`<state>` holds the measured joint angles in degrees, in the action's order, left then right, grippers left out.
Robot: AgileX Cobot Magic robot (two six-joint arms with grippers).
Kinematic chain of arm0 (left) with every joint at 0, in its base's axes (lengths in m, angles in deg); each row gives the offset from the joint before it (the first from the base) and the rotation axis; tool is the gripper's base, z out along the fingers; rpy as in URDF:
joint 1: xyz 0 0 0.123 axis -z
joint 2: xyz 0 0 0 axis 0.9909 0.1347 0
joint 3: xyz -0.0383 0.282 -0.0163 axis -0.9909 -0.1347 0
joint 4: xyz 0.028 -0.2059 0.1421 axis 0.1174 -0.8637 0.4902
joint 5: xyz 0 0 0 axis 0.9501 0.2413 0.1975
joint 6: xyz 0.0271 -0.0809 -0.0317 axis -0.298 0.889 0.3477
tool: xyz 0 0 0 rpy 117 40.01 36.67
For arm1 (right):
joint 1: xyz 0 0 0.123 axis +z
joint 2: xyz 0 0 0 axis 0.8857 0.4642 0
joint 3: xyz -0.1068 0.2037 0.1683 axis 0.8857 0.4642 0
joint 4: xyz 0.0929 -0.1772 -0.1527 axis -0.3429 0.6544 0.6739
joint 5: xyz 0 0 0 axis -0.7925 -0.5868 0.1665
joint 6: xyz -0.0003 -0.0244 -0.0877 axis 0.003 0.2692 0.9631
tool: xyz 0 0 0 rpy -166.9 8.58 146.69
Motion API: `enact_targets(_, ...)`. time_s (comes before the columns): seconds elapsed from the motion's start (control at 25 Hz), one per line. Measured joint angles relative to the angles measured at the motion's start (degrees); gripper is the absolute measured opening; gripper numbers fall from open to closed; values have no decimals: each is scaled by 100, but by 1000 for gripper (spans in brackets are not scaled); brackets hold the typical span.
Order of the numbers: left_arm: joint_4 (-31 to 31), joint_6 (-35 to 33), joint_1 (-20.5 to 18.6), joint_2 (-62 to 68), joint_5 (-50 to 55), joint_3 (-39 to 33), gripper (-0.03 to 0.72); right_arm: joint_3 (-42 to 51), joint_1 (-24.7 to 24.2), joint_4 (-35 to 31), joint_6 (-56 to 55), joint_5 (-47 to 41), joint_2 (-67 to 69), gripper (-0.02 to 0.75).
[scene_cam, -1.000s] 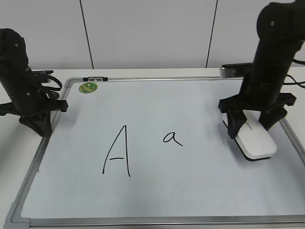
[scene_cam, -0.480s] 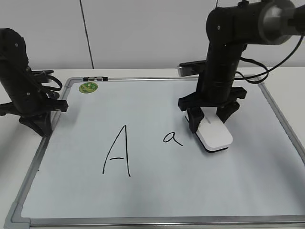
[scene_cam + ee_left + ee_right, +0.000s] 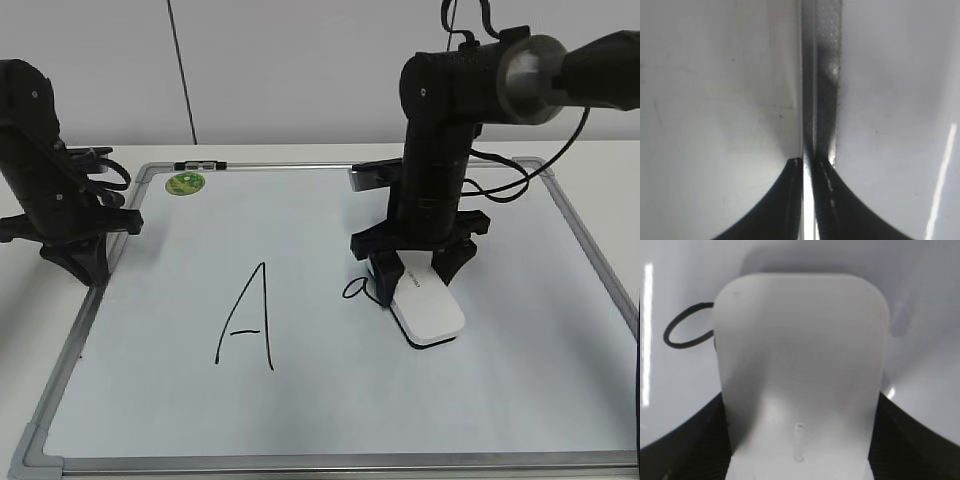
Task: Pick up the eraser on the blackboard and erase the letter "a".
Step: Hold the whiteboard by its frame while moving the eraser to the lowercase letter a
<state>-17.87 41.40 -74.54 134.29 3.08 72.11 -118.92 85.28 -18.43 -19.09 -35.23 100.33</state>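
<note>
Exterior view: right tool (image 3: pixel 413 272) clamped on the eraser (image 3: pixel 428 313), one black finger on each long side. Eraser flat on the blackboard (image 3: pixel 330 400), near the board's middle, white top up, thin dark underside against the surface. Eraser's left edge over the right half of the letter "a" (image 3: pixel 354 290); only the left loop of the letter visible beside the left finger. Capital "A" (image 3: pixel 246 318) well apart to the left, intact. Round green sticker (image 3: pixel 185 184) near the board's far left corner. Small clip (image 3: pixel 200 165) on the far frame just beside the sticker. Left tool (image 3: pixel 82 262) low at the board's left frame, well apart from the eraser. Board flat on a white worktop (image 3: pixel 300 153).

Left wrist view: left tool (image 3: pixel 808 172) narrowed to a thin slit, fingertips (image 3: pixel 792 172) almost touching, the edge of the board's grey frame between them. Grey frame strip of the blackboard (image 3: pixel 822 75) directly ahead of the tips, white surfaces on both sides.

Right wrist view: eraser (image 3: pixel 801 370) filling the centre, held between both black fingers (image 3: pixel 687 450) of the right tool (image 3: pixel 800 440) at the lower corners. Small grey mark on the eraser top near the tool. Loop of the letter "a" (image 3: pixel 682 332) emerging at the eraser's left edge, remainder hidden beneath the block.
</note>
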Motion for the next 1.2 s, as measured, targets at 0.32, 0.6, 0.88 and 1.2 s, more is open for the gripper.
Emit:
enact_targets(0.32,0,0,0,0,0,0,54,-57,144,-35,11,-46,29,529)
enact_targets(0.6,0,0,0,0,0,0,55,-57,600,-91,20,-26,43,529)
enact_targets(0.88,0,0,0,0,0,0,55,-57,732,-100,24,-26,43,529)
enact_targets(1.2,0,0,0,0,0,0,55,-57,683,-7,-42,-17,43,529)
